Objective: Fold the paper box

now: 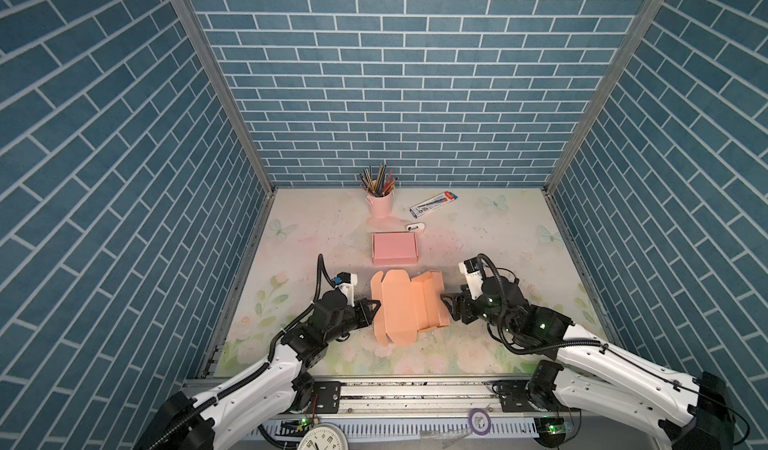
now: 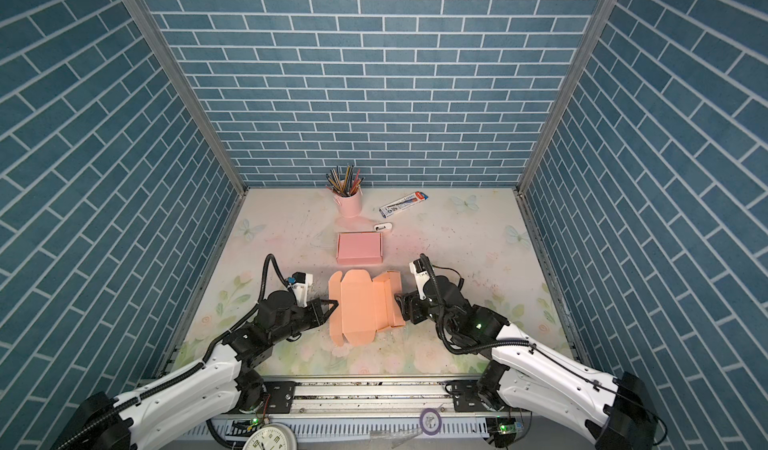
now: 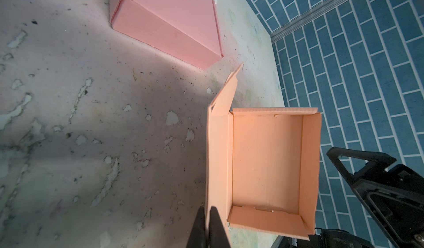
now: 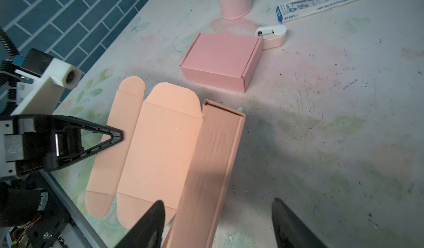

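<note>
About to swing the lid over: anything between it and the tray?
Nothing visible inside the tray. The open right end effector sits at its outer wall and may obstruct the lid.

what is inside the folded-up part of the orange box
Nothing: in the left wrist view the orange paper box shows a bare tray floor. The table under it is covered.

Paper box [image 1: 405, 308]: plain peach-orange. Closed box [image 1: 394, 247]: plain pink. Pencil cup [image 1: 379, 207]: pink, holding multicoloured pencils [image 1: 378, 179]. Pencil carton [image 1: 433, 203]: white and blue, red end. Tape dispenser [image 1: 415, 227]: white. Tabletop [image 1: 498, 240]: pale, printed with flowers and butterflies, speckled dark. Walls [image 1: 395, 73]: blue brick pattern, white joints.
</note>
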Motion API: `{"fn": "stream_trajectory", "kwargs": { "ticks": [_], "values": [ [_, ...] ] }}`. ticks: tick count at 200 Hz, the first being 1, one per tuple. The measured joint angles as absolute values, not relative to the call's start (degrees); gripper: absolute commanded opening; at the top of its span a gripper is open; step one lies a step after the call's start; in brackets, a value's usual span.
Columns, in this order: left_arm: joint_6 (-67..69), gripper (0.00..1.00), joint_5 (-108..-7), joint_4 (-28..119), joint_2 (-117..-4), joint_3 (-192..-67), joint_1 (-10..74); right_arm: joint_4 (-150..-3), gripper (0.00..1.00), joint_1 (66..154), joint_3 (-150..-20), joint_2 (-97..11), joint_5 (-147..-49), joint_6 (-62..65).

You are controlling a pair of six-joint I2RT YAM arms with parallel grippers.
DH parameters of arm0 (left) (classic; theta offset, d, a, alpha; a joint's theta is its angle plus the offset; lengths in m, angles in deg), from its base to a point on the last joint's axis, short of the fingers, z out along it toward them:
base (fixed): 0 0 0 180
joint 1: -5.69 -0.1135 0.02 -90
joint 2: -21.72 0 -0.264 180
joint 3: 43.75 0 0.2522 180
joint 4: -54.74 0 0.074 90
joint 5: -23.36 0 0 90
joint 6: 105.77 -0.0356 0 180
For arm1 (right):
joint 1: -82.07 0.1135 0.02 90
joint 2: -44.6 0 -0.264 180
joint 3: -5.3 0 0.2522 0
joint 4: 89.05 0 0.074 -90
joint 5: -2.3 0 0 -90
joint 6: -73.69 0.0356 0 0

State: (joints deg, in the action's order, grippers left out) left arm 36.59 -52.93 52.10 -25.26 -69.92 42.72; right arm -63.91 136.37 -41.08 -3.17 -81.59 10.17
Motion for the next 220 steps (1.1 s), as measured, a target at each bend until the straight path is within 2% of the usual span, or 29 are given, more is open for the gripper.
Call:
{"fn": "stream_trajectory", "kwargs": {
  "ticks": [44, 116, 220],
  "values": [
    [32.68, 0.06, -52.86, 49.08, -26.88, -74.99, 42.72, -67.67, 0.75, 136.57, -38.40, 2.12, -81.94, 7.81],
    [21.14, 0.06, -48.30, 39.25, -34.07, -87.03, 42.72, -72.39, 0.73, 136.57, -38.07, 2.56, -84.06, 4.44],
    [2.34, 0.06, -45.43, 17.41, -42.79, -106.57, 42.72, -79.08, 0.74, 135.72, -39.47, -6.10, -84.80, -2.86]
  ]
}}
